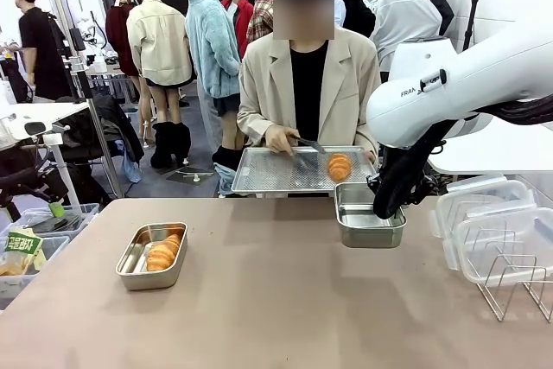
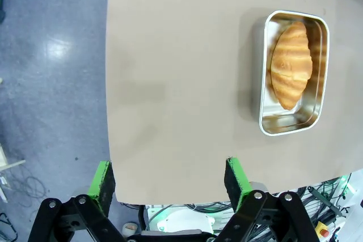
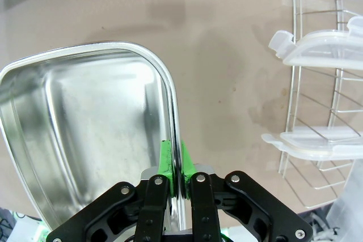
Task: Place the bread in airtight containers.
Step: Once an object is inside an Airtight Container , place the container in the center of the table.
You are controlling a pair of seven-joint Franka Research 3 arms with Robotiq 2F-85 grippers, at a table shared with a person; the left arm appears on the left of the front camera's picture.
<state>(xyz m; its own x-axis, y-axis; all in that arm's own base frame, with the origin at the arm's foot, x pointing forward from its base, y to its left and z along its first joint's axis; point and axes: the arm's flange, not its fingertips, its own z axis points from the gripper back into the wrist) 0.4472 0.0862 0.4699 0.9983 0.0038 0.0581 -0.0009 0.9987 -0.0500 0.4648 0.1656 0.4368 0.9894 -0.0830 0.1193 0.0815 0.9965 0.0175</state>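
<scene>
One airtight container on the left of the table holds a golden bread roll. The left wrist view looks down on that container and its bread, with my left gripper open over the table's edge, well apart from the tin. A second, empty container is held up at the far middle. My right gripper is shut on its right rim; in the right wrist view the gripper's green pads pinch the wall of the container. Another bread lies on the perforated tray.
A person at the far side holds tongs over the tray, beside the bread. Clear plastic lids rest on a wire rack at the right, with the lids close to my right gripper. Bins stand off the table's left edge.
</scene>
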